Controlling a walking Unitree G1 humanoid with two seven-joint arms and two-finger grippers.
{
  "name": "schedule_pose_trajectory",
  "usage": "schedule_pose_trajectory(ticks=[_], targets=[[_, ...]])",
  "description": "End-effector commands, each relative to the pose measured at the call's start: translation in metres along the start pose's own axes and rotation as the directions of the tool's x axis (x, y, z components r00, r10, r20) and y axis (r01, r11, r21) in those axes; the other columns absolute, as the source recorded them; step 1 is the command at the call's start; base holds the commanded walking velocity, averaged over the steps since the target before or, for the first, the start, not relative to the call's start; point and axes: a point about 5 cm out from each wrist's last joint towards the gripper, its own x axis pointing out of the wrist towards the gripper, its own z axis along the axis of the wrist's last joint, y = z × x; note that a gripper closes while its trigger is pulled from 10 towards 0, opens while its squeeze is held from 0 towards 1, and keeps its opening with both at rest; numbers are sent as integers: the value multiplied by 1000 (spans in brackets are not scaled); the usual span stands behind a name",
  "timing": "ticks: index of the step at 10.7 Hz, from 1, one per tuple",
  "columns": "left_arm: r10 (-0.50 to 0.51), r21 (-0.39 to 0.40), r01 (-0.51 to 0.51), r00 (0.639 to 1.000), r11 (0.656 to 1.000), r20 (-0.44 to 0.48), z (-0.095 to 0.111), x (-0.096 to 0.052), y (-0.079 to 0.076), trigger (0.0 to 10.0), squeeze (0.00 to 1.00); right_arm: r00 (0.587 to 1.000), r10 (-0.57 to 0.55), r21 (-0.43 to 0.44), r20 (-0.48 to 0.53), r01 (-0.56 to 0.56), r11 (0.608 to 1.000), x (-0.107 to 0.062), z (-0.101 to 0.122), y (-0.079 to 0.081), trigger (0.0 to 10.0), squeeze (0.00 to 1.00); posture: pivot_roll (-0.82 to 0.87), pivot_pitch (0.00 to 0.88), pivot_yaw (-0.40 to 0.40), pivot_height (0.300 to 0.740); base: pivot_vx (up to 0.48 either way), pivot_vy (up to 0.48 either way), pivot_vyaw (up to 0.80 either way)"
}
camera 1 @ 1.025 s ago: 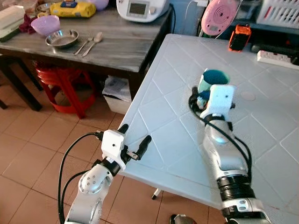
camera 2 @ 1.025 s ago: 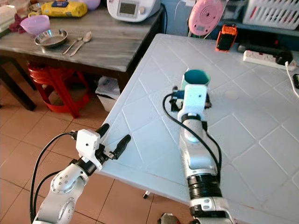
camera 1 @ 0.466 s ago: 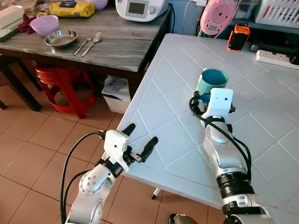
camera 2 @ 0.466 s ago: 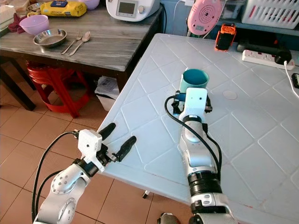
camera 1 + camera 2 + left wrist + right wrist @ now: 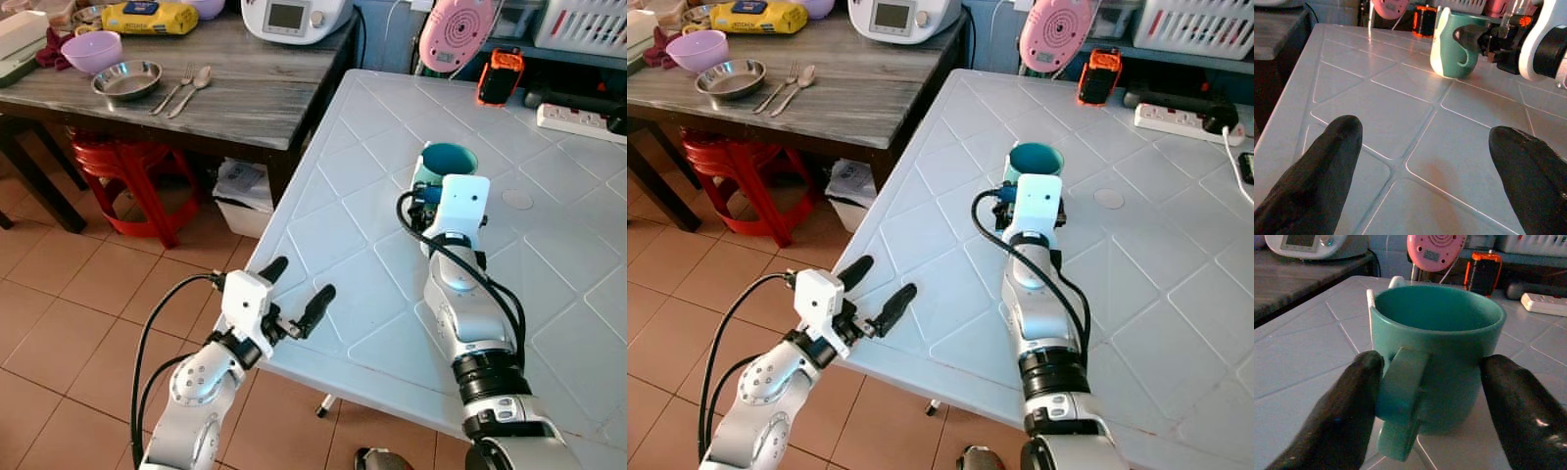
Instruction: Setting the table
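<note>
A teal mug (image 5: 446, 159) stands upright on the white table (image 5: 338, 211), a little in from its left edge. My right gripper (image 5: 1432, 364) is shut on the mug (image 5: 1444, 347), one black finger beside the handle and the other on the opposite wall. The mug's base rests on the tabletop in the left wrist view (image 5: 1452, 44). My left gripper (image 5: 302, 279) hovers open at the table's near left edge, with nothing between its fingers (image 5: 1327, 161).
A dark wooden side table (image 5: 255, 98) at the back left carries a purple bowl (image 5: 94, 49), a steel bowl (image 5: 125, 78), a fork and spoon (image 5: 184, 90) and a rice cooker (image 5: 294, 18). A red stool (image 5: 127, 171) stands under it. An orange device (image 5: 500, 76) and a power strip (image 5: 578, 117) lie at the white table's far side.
My left gripper has crept to the right and slightly up over the table's edge. The right gripper and mug hold their place; the view has shifted slightly.
</note>
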Motion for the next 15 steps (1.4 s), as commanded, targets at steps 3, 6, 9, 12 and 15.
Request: schedule_pose_trajectory(ticks=[3, 6, 9, 12, 15], targets=[[-4, 5, 4, 1000, 1000, -14, -3, 1, -1, 10000, 0, 999, -46, -20, -11, 46, 999, 0, -3, -7, 0, 0, -216, 162, 37, 740, 0, 0, 0], [-4, 2, 4, 1000, 1000, -11, -4, 3, -2, 10000, 0, 998, -66, -26, -13, 66, 997, -1, -6, -15, 0, 0, -225, 161, 37, 740, 0, 0, 0], [-12, 1, 12, 1000, 1000, 0, -3, 6, -3, 10000, 0, 997, -79, -34, -15, 78, 996, -2, -6, -18, 0, 0, -233, 158, 38, 740, 0, 0, 0], [-31, -13, 31, 999, 999, 19, -1, 9, -6, 10000, 0, 997, -76, -39, -12, 76, 996, -2, -6, -20, 0, 0, -241, 155, 35, 740, 0, 0, 0], [-37, -20, 37, 999, 999, 22, -1, 13, -7, 10000, 0, 997, -74, -45, -3, 74, 996, -1, -4, -21, 0, 0, -252, 154, 33, 740, 0, 0, 0]])
